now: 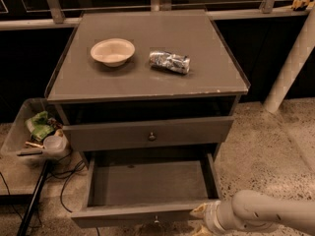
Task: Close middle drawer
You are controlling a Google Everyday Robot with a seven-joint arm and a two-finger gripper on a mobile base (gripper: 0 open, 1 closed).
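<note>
The middle drawer [147, 183] is the grey cabinet's second tier. It stands pulled far out, and its inside is bare. Its small silver knob [156, 219] shows at the centre of the front panel, at the bottom edge of the view. The top drawer [147, 132], with its own knob, stands slightly out above it. My gripper [203, 215] is at the bottom right, at the open drawer's front right corner, level with the front panel. The pale arm [266, 211] reaches in behind it from the right.
On the cabinet top [147, 77] are a cream bowl [112, 51] and a crushed silver can [170, 61]. A clear bin [34, 132] of rubbish stands at the left, with cables [69, 176] and a dark pole [32, 200] below. A white post [290, 63] leans at the right. The floor is speckled.
</note>
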